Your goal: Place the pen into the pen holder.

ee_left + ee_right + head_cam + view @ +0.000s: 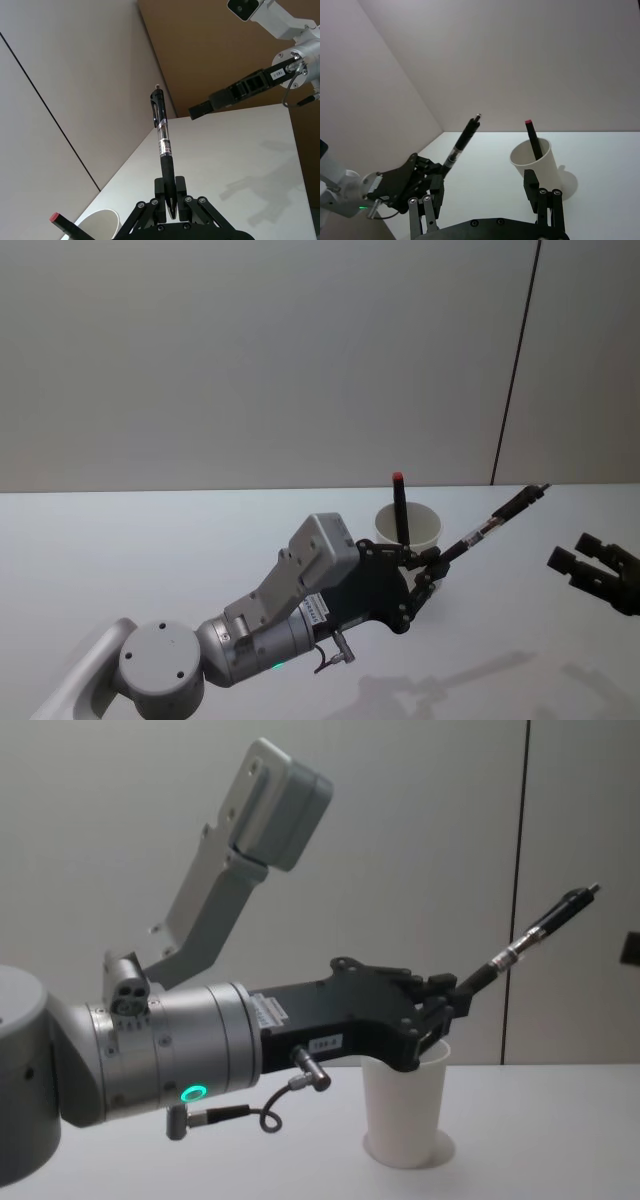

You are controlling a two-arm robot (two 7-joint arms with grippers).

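Observation:
A black pen (495,520) with a clear middle band is held by its lower end in my left gripper (432,565), which is shut on it. The pen slants up and to the right in the air (530,935). The pen holder (408,528), a white paper cup, stands on the table just behind and below that gripper (405,1115). A black pen with a red cap (399,505) stands inside it. My right gripper (572,550) hovers open at the right, apart from the cup (537,162) and the held pen (462,142).
The white table (150,550) stretches out to the left and front. A pale wall with a dark vertical seam (515,370) rises behind the table.

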